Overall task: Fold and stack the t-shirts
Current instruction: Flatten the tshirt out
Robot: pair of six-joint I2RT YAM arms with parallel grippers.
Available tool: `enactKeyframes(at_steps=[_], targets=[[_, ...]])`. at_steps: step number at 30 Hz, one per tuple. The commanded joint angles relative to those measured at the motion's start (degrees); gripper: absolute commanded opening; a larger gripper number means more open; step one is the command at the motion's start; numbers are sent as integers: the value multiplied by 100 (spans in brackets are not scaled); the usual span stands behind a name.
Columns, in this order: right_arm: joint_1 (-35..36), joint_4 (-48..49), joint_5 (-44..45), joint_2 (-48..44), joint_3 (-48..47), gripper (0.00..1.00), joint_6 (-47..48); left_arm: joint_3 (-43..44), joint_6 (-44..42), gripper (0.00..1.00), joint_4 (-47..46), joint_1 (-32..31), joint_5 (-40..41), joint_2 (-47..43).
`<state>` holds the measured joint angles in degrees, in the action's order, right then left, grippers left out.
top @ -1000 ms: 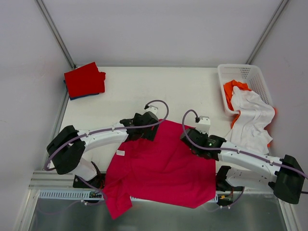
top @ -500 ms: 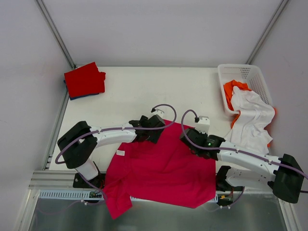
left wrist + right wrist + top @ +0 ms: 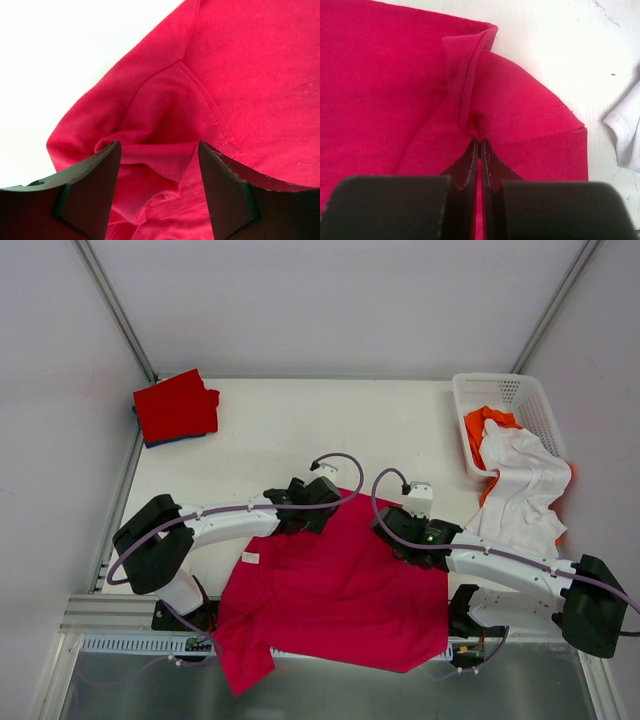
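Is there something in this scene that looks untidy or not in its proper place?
Yes. The white t-shirt spills from the basket onto the table, an orange t-shirt beneath it. The crimson t-shirt reaches past the table's near edge.

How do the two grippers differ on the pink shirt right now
The left gripper is open, straddling bunched cloth of the crimson-pink t-shirt; the right gripper is shut, pinching a fold of it. The left is at its far-left side, the right at its far-right. Both meet its far edge.

place: robot lab test cell | cues: bare white table (image 3: pixel 280 430); plain white walls (image 3: pixel 330 300); aluminium frame struts (image 3: pixel 110 300)
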<state>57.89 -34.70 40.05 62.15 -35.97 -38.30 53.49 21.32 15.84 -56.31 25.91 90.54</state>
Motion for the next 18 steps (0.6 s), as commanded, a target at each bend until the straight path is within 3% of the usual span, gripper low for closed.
enactKeyframes(at_steps=[1,4,18], targets=[[3,69,55,16,2,0,-28,-6,48,62,130,-64,239,-204],[-6,77,64,43,11,0,-37,-23,65,56,139,-64,248,-177],[3,103,73,201,55,1,-98,-216,232,49,148,-73,107,-247]])
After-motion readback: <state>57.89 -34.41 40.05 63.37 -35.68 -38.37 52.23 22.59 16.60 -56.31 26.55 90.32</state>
